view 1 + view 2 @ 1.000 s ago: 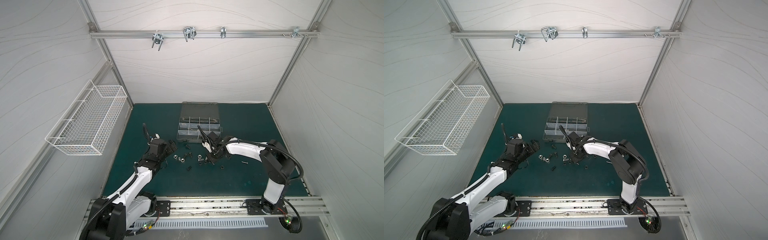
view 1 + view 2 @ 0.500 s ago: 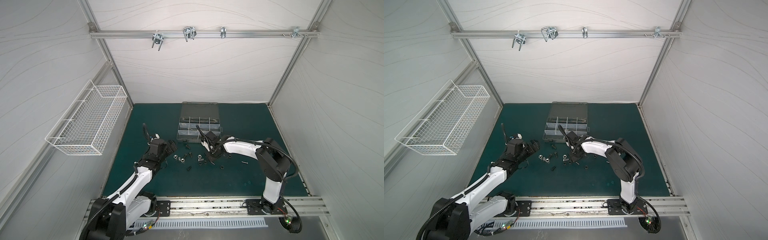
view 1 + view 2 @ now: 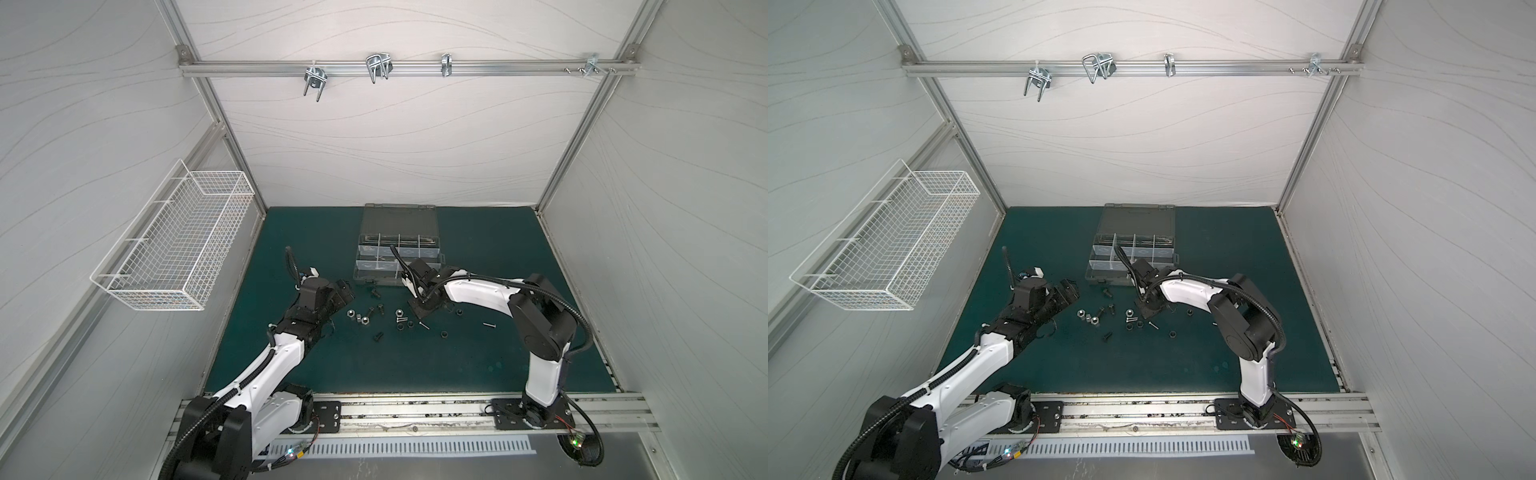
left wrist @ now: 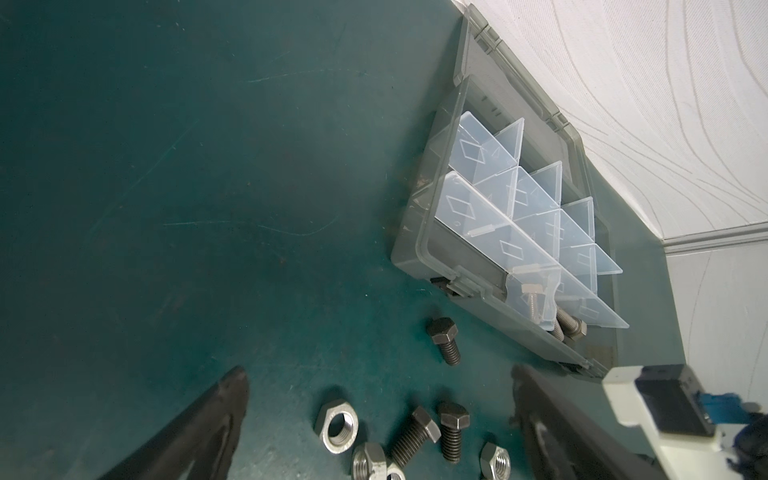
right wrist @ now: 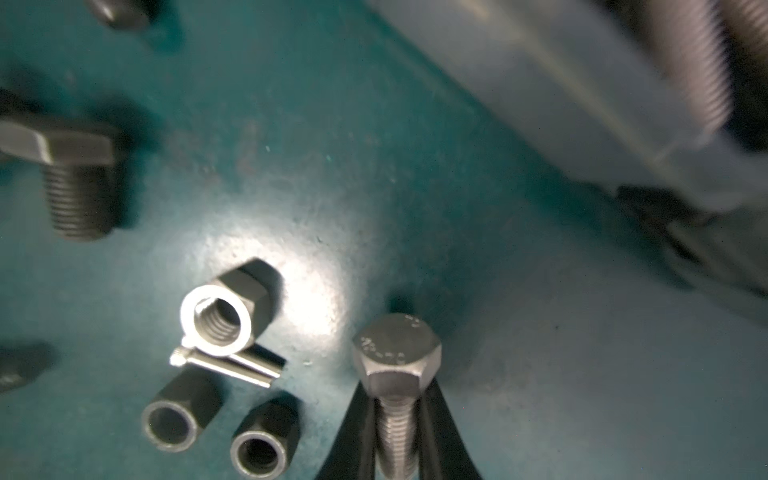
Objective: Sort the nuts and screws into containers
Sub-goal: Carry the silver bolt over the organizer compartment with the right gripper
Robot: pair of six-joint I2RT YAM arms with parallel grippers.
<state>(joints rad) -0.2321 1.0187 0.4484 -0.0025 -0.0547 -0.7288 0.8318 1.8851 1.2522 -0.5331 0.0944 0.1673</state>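
Screw [image 5: 397,361], one, clamped in right pincer [image 5: 397,399]

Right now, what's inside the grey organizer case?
Silver bolts lie in one front-row compartment of the organizer case; the other visible compartments look empty. The back row is partly hidden behind the dividers.

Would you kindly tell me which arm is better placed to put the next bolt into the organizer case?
Right. The right pincer is shut on a hex bolt beside the case; the left pincer hangs open and empty over loose nuts.
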